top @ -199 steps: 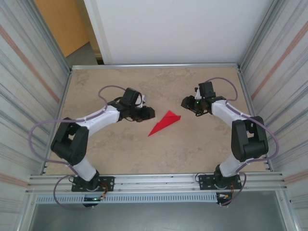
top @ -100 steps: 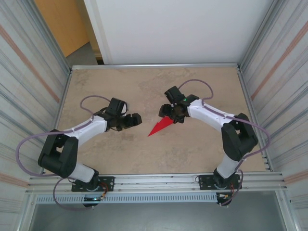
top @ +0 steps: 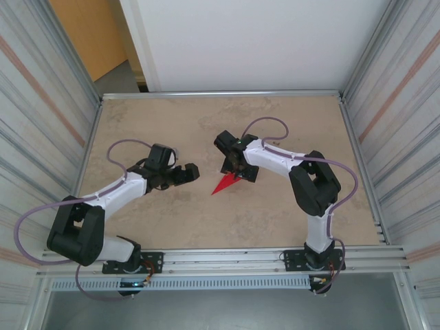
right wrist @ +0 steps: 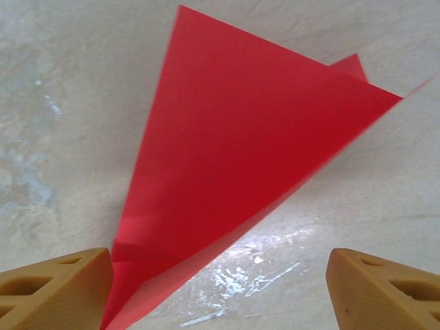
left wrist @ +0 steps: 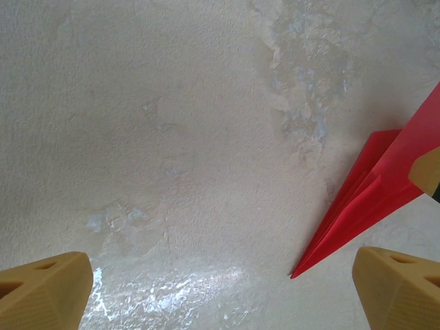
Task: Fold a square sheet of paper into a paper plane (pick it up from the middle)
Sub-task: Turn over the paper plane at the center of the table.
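Plane looks folded, flat mid-table. Right gripper sits over its tail, fingers spread, gripping nothing. Left gripper is wide, empty, near the nose. Likely pickup step: right must close on the middle.

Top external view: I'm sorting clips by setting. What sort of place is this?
Probably a lab robot cell: a stone-patterned table walled by ribbed metal panels, a left arm and right arm bolted to an aluminium rail, and a red paper plane between them.
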